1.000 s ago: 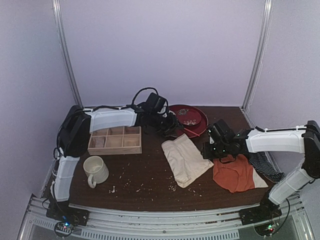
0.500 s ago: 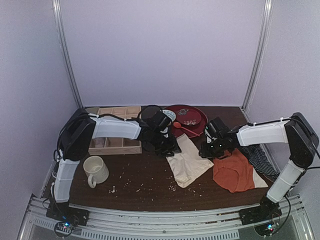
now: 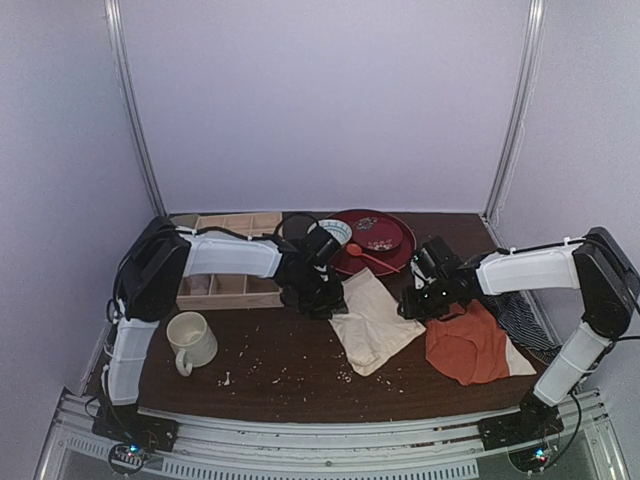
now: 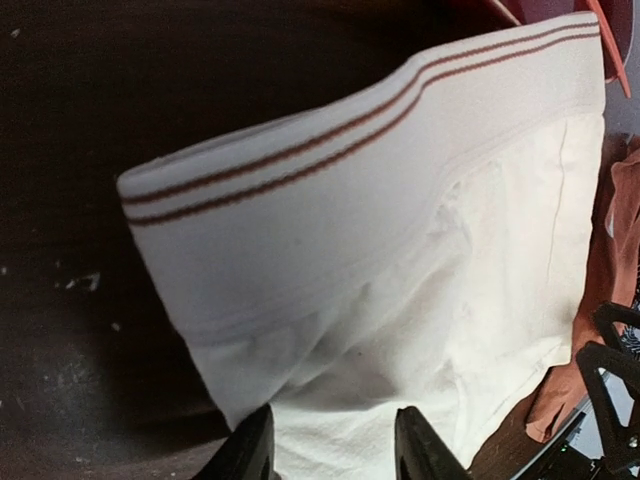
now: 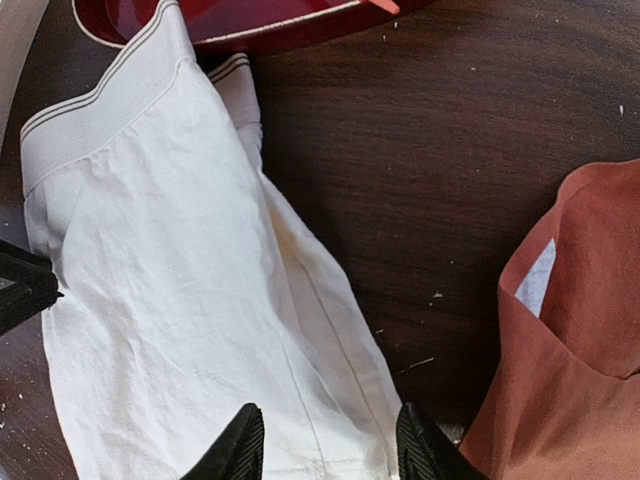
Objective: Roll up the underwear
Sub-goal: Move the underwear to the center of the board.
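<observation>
A cream ceramic mug (image 3: 192, 340) is seen nearest, on the left of the dark brown wooden table (image 3: 290, 375), which is strewn with pale crumbs. On the near right an orange-red garment (image 3: 470, 345) is spread out, with a dark striped cloth (image 3: 527, 322) lying just beyond its right edge.

The cream boxer-brief underwear (image 3: 372, 320) is laid flat at the middle of the table. It lies between the two arms, with its brown-striped waistband turned toward the far side.

The left gripper (image 4: 335, 452) is held over the left edge of the underwear. Its jaws are set wide, and only flat fabric is seen between the fingertips. The right gripper (image 5: 325, 445) is positioned at the right edge, between the underwear and the orange-red garment. Its jaws are parted moderately above the hem, and nothing is seen clamped in them.

Farther back on the left, a light wooden compartment tray (image 3: 228, 290) is partly covered by the left arm. A dark red round plate (image 3: 392, 238) is found at the far centre, and its rim is met by the waistband.
</observation>
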Robot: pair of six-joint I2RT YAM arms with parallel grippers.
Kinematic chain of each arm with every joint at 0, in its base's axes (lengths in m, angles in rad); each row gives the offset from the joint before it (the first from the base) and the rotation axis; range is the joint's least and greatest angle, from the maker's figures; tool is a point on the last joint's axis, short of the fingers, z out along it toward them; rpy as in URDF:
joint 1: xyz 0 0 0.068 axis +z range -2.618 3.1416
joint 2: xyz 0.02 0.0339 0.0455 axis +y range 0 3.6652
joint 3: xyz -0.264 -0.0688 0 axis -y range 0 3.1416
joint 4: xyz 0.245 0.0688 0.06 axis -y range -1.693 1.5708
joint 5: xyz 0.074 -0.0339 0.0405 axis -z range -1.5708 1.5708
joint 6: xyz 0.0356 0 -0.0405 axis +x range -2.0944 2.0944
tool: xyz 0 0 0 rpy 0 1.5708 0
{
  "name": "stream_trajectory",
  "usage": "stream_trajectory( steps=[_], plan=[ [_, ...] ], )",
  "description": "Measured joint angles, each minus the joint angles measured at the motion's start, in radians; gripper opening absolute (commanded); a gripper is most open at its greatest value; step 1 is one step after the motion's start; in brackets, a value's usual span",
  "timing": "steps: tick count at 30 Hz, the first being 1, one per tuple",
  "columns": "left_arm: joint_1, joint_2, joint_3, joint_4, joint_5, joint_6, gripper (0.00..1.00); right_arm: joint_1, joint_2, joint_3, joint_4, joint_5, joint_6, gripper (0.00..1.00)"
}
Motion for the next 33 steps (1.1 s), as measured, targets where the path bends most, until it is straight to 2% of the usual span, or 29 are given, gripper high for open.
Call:
stream_trajectory(
  steps=[7, 11, 15, 22, 28, 33],
  plan=[
    [-0.003, -0.127, -0.106, 0.015, -0.011, -0.021, 0.57, 0.0, -0.021, -0.003, -0.003, 0.006, -0.011, 0.41],
    [-0.009, -0.166, -0.11, 0.127, 0.009, -0.073, 0.56, 0.0, -0.021, -0.003, -0.003, 0.006, -0.014, 0.41],
    [-0.024, -0.147, -0.156, 0.27, 0.019, -0.149, 0.56, 0.0, -0.029, -0.003, -0.005, 0.006, -0.021, 0.41],
    [-0.046, -0.029, -0.179, 0.382, 0.048, -0.234, 0.54, 0.0, -0.101, -0.017, -0.019, 0.008, -0.023, 0.42],
    [-0.05, -0.032, -0.174, 0.338, 0.076, -0.216, 0.53, 0.0, -0.143, -0.024, -0.039, 0.008, -0.022, 0.42],
    [-0.053, -0.051, -0.149, 0.178, 0.115, -0.069, 0.54, 0.0, -0.169, -0.026, -0.056, 0.004, -0.017, 0.42]
  ],
)
